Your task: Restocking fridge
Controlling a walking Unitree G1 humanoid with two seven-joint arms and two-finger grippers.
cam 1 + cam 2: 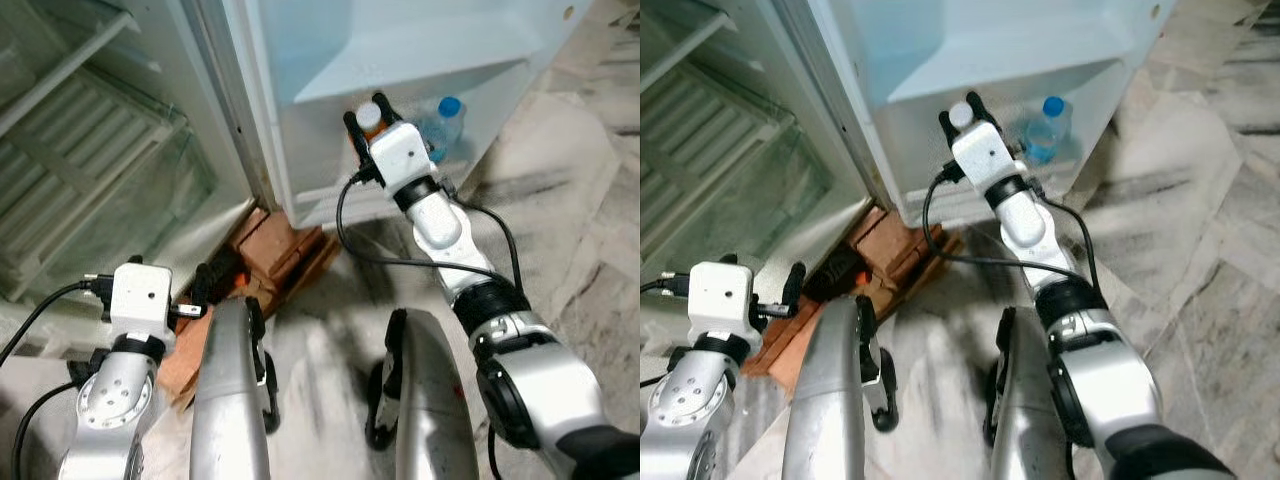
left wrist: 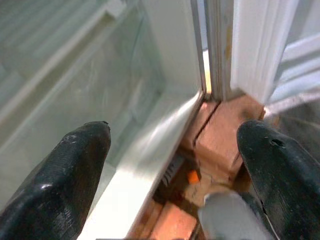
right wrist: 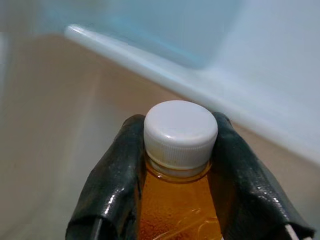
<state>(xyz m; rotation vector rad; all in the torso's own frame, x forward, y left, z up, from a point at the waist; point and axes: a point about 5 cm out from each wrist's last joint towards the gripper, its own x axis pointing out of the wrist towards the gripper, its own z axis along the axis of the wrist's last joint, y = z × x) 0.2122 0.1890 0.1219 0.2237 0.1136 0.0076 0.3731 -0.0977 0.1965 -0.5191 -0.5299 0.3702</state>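
Note:
My right gripper (image 1: 368, 122) is shut on an orange drink bottle (image 3: 177, 200) with a white cap (image 1: 369, 113), gripping it just under the cap. It holds the bottle at the lowest shelf of the open fridge door (image 1: 400, 60), left of a water bottle with a blue cap (image 1: 443, 122) that stands in that shelf. The left gripper (image 2: 175, 165) hangs low beside the fridge body, open with nothing between its fingers (image 2: 75, 165).
The fridge interior (image 1: 90, 150) with glass shelves and a drawer lies to the left. Red bricks (image 1: 280, 250) prop up the fridge's bottom corner. A black cable (image 1: 345, 215) loops from the right wrist. Marbled floor (image 1: 590, 200) spreads to the right.

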